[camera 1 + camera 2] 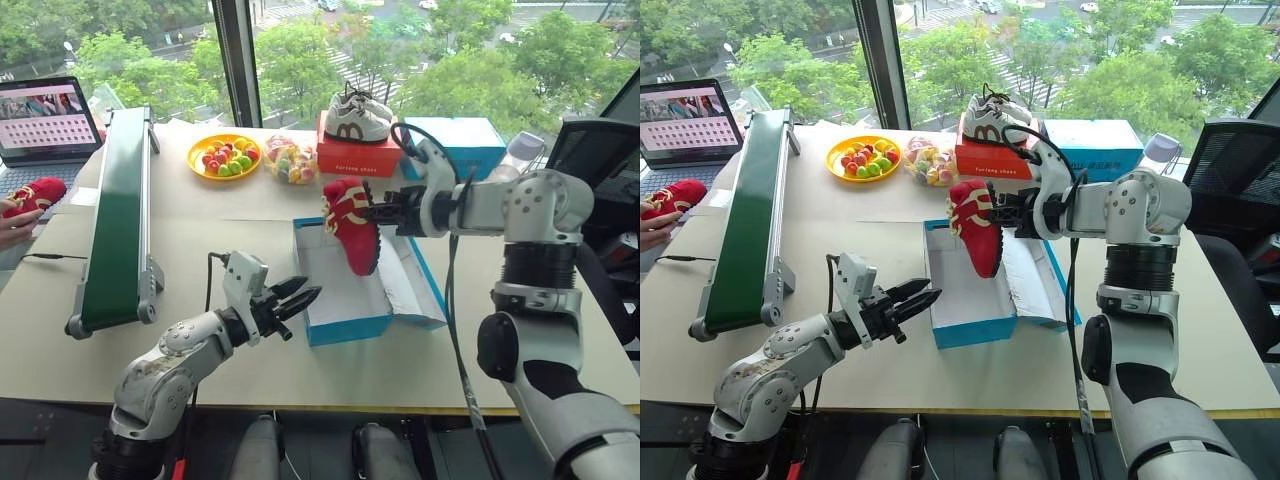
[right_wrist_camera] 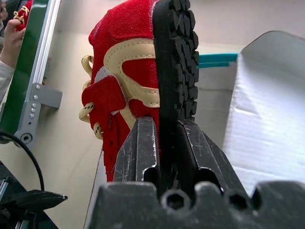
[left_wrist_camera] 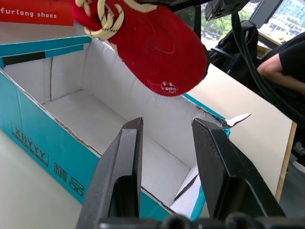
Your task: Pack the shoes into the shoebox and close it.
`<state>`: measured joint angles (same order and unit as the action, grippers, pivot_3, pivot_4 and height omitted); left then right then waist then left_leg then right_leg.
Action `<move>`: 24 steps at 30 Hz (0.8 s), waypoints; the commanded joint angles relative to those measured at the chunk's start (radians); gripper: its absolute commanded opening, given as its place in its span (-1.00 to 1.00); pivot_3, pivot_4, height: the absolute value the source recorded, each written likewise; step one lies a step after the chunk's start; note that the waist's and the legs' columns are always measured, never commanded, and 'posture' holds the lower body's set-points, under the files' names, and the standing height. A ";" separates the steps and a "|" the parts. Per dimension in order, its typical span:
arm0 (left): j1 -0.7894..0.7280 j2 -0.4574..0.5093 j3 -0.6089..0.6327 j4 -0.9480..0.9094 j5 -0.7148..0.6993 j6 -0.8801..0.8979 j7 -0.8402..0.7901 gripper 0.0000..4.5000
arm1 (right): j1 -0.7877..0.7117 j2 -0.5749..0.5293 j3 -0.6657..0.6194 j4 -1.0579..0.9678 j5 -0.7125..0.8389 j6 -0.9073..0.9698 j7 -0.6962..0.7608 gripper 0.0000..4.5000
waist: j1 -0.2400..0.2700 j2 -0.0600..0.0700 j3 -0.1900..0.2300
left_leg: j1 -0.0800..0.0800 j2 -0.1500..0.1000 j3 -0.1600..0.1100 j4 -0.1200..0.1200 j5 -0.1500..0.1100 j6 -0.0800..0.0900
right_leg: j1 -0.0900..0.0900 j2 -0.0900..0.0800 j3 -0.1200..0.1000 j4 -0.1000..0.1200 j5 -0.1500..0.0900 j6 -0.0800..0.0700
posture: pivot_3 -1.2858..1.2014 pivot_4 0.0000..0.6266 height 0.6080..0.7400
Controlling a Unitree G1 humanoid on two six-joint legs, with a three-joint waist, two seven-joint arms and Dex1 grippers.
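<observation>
Above the open shoebox [image 1: 345,325], the right gripper [image 1: 368,213] clamps a red shoe [image 1: 350,225]; left gripper [image 1: 303,297] parted, empty.

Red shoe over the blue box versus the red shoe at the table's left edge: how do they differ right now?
The shoe over the box hangs in the air, toe down, clamped at its sole by the right hand; the other shoe is held beside the laptop in a person's hand. The first is above the open shoebox; the second is far from it, beyond the green conveyor. Both are red with pale patterning.
</observation>
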<state>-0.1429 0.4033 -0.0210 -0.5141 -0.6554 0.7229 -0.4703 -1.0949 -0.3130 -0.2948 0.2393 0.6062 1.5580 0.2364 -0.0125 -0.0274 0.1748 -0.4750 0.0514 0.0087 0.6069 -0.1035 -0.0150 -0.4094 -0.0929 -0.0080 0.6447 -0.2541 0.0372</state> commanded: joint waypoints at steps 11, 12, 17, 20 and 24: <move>-0.012 -0.020 0.006 -0.042 0.013 -0.029 0.012 -0.23 | 0.172 0.020 0.187 0.094 -0.157 -0.298 0.045 -0.91 | -0.003 0.001 -0.001 | 0.000 0.000 0.000 0.001 0.000 0.000 | 0.001 0.000 0.000 0.000 0.000 0.000 | 0.03 -0.52 0.94; -0.013 -0.022 0.007 -0.043 0.013 -0.028 0.015 -0.23 | 0.173 0.025 0.194 0.112 -0.168 -0.320 0.047 -0.91 | -0.005 0.001 -0.001 | 0.002 0.000 0.000 0.001 0.000 0.000 | 0.002 0.001 0.000 0.000 0.000 0.000 | 0.03 -0.52 0.94; -0.007 -0.025 0.012 -0.054 0.011 -0.025 0.024 -0.23 | 0.163 0.055 0.224 0.189 -0.213 -0.404 0.061 -0.91 | -0.004 0.001 -0.001 | 0.003 0.000 0.000 0.000 0.000 0.000 | 0.002 0.001 0.000 0.001 0.000 0.000 | 0.03 -0.52 0.94; -0.004 -0.024 0.012 -0.056 0.012 -0.024 0.026 -0.23 | 0.151 0.074 0.221 0.195 -0.220 -0.409 0.059 -0.91 | -0.006 0.001 -0.001 | 0.005 0.000 0.000 0.001 0.000 0.000 | 0.004 0.001 0.000 0.001 0.000 0.000 | 0.03 -0.52 0.94; -0.003 -0.024 0.016 -0.056 0.012 -0.025 0.027 -0.21 | 0.131 0.092 0.193 0.165 -0.209 -0.396 0.048 -0.22 | -0.005 0.001 -0.001 | 0.007 0.001 0.000 0.000 0.000 0.000 | 0.004 0.001 0.000 0.002 0.000 0.000 | 0.03 -0.52 0.94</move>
<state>-0.1450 0.3823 -0.0177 -0.5315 -0.6392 0.7223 -0.4441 -0.9310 -0.2239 -0.0815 0.4328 0.3934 1.1659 0.2901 -0.0173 -0.0264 0.1739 -0.4682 0.0519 0.0084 0.6070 -0.1035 -0.0151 -0.4052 -0.0920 -0.0077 0.6463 -0.2540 0.0368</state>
